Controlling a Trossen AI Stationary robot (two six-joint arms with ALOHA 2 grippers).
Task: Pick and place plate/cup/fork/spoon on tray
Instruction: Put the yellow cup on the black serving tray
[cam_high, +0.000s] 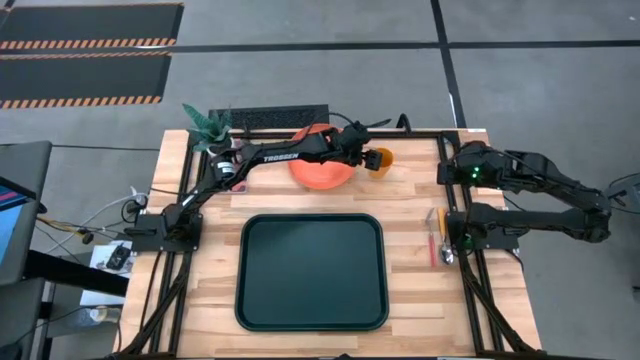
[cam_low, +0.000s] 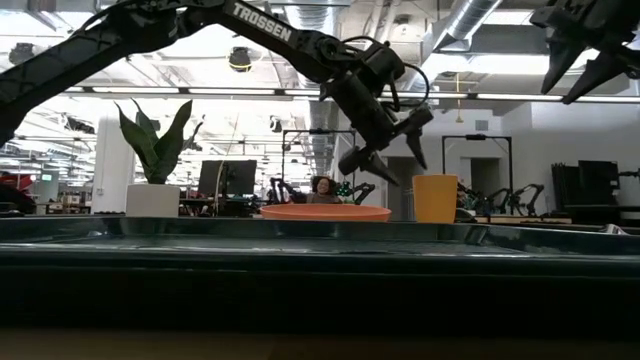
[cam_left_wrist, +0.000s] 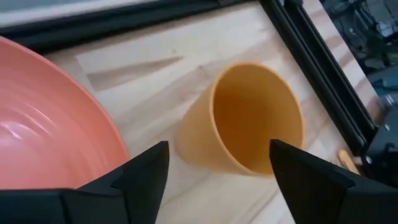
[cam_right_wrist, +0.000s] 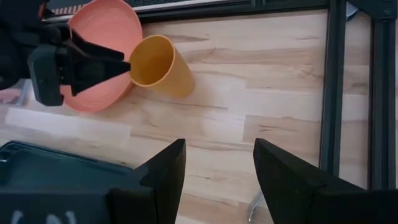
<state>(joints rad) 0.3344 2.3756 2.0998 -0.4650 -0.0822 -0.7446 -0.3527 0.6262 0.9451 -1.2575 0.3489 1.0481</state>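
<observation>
Fingers (cam_left_wrist: 140, 177) of the left gripper (cam_left_wrist: 217, 171) stood wide apart and held nothing, their dark tips framing the cup (cam_left_wrist: 245, 118) from just short of it. The cup, orange-yellow and handleless, stood upright on the bare wood at the far side of the table, its open mouth facing the wrist camera. In the high view the left gripper (cam_high: 366, 155) hung just beside the cup (cam_high: 380, 160), reaching across over the plate (cam_high: 318, 172).

The plate, orange and much wider, lay right next to the cup; whether the two touched could not be told. The tray (cam_high: 311, 271), dark and rimmed, sat in the middle of the table, nearer the front edge and well apart from both. It looked bare, so the task seemed barely begun.

The fork (cam_high: 433, 237) and spoon (cam_high: 444, 240) lay side by side near the table's right edge, close to the right arm's base. The right gripper (cam_right_wrist: 214, 177) waited raised above the right side of the table, fingers parted and holding nothing.

Likely risks: the cup was light and tapered, so a finger landing on its rim rather than beside its wall could tip it over or push it toward the frame rail. A shallow pinch might let it slip out. The plate lay so close that the nearer finger could also catch its edge and shift it.
</observation>
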